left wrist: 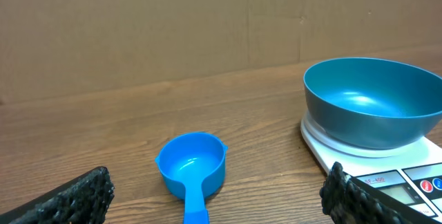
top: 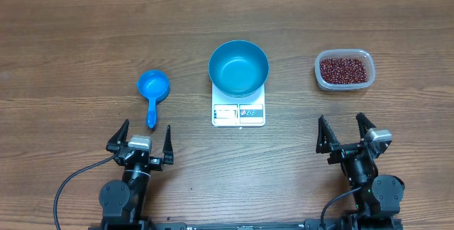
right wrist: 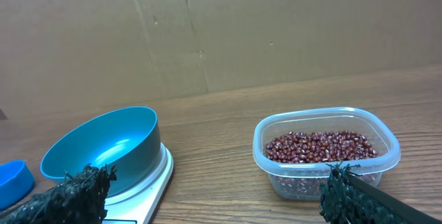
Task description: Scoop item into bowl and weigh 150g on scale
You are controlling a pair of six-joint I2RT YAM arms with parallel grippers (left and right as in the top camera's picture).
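Black ridged fingers [left wrist: 83, 196] of the left gripper [top: 147, 128] stand spread wide at the near edge of the wooden table [top: 64, 38], grasping nothing. The right gripper [top: 340, 120], well apart on the other side, is spread just as wide and is also empty; bare wood lies between its fingertips.

Just beyond the left gripper lies a small blue scoop [top: 153, 86]. Its handle points back toward the robot, and the handle's end sits about level with the fingertips, between them and touching neither. The cup end lies farther out, open side up, with nothing in it.

Between the two arms, a little farther out, sits the white scale [top: 238, 113], its display and buttons along the near edge (the readout is too small to read). The blue bowl [top: 238, 68] stands upright on the scale's far part. It is wider than the platform, so it overhangs both sides and the back. Its smooth inside is bare.

Off to the right, at about the bowl's depth and well apart from it, is a clear plastic tub [top: 317, 70] with rounded corners. All the red-brown beans [top: 344, 70] are in this tub, in a loose layer below the rim.

Farthest back, the wrist views show a plain cardboard wall [left wrist: 138, 23] rising behind the table.
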